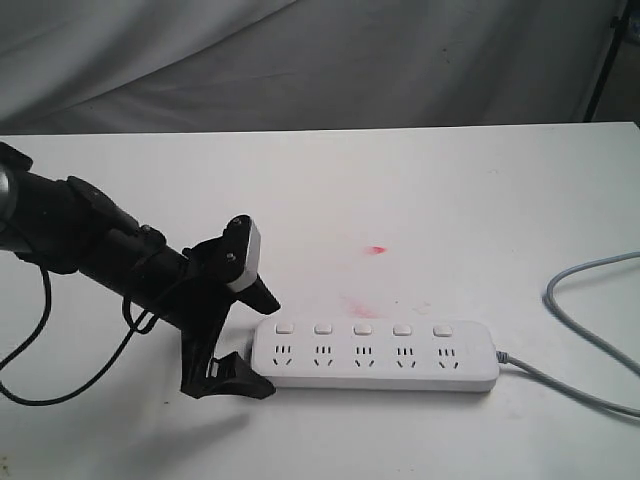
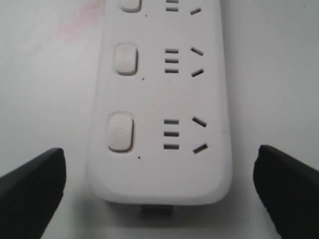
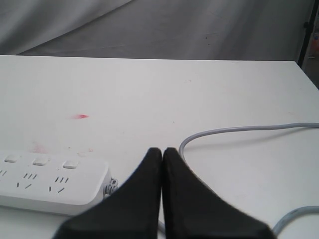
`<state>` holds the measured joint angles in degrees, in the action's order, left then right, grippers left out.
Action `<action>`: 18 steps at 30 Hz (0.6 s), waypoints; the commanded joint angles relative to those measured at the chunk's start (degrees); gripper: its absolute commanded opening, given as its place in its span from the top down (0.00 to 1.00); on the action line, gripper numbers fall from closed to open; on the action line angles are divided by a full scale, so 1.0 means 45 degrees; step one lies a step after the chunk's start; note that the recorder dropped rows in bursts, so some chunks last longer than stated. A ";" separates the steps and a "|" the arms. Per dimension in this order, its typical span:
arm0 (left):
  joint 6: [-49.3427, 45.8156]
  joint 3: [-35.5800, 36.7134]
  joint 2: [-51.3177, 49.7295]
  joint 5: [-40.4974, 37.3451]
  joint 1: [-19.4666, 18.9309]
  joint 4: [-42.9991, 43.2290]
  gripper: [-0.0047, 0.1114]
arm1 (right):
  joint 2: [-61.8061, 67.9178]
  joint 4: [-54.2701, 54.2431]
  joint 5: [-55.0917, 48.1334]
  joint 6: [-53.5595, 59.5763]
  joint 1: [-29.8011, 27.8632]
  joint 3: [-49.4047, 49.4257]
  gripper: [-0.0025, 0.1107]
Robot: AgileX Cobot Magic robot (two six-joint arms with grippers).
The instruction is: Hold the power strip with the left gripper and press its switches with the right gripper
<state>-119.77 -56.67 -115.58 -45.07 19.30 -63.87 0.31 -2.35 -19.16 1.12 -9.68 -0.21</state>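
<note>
The power strip (image 1: pixel 375 355) is laid flat on the white desk (image 1: pixel 420 190), toward the near edge in the ext. view, socket side up and lengthwise across the view. Its switches (image 1: pixel 362 328) are seen as five small white buttons in a row along the far long edge, one above each socket set. A grey cord (image 1: pixel 590 290) is led out of the strip's right end and curved away over the desk.

The left gripper (image 1: pixel 262 343) is set at the strip's free end, opp. the cord. Its jaws are spread wide – one finger is seen by the far corner, the other by the near edge. In the left wrist view the strip (image 2: pixel 159 99) is seen w/ its rounded end between the two black jaws of the gripper (image 2: pixel 159 194), and bare desk is visible on both sides, so nothing is gripped. Three switches (image 2: pixel 121 132) are shown there, beside their sockets.

The right gripper (image 3: pixel 162 159) is not caught in the ext. view. In its own wrist view the jaws are pressed together tip to tip, w/ nothing between them. They are held off the strip (image 3: pixel 50 181) – near its cord end, not touching it. Three switches (image 3: pixel 41 161) and the cord (image 3: pixel 239 130) are also seen there.

A small red mark (image 1: pixel 377 249) is noted on the desk beyond the strip, and a grey cloth (image 1: pixel 300 60) is hung behind the desk.
</note>
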 commanded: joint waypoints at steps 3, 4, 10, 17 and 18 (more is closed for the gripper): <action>-0.0040 -0.0076 -0.0361 0.0477 0.0063 -0.0064 0.14 | -0.0070 0.0022 0.0017 -0.0020 -0.0027 0.0046 0.98; -0.0040 -0.0076 -0.0359 0.0500 0.0063 -0.0064 0.14 | -0.0070 0.0022 0.0017 -0.0020 -0.0027 0.0046 0.98; -0.0040 -0.0076 -0.0359 0.0496 0.0063 -0.0421 0.16 | -0.0070 0.0022 0.0017 -0.0020 -0.0027 0.0046 0.98; -0.0040 -0.0076 -0.0359 0.0496 0.0063 -0.0448 0.44 | -0.0070 0.0022 0.0017 -0.0020 -0.0027 0.0046 0.98; -0.0040 -0.0076 -0.0359 0.0496 0.0063 -0.0448 0.48 | -0.0070 0.0022 0.0017 -0.0020 -0.0027 0.0046 0.98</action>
<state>-119.90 -56.67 -117.14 -42.94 19.30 -65.04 0.31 -2.35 -19.16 1.12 -9.68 -0.21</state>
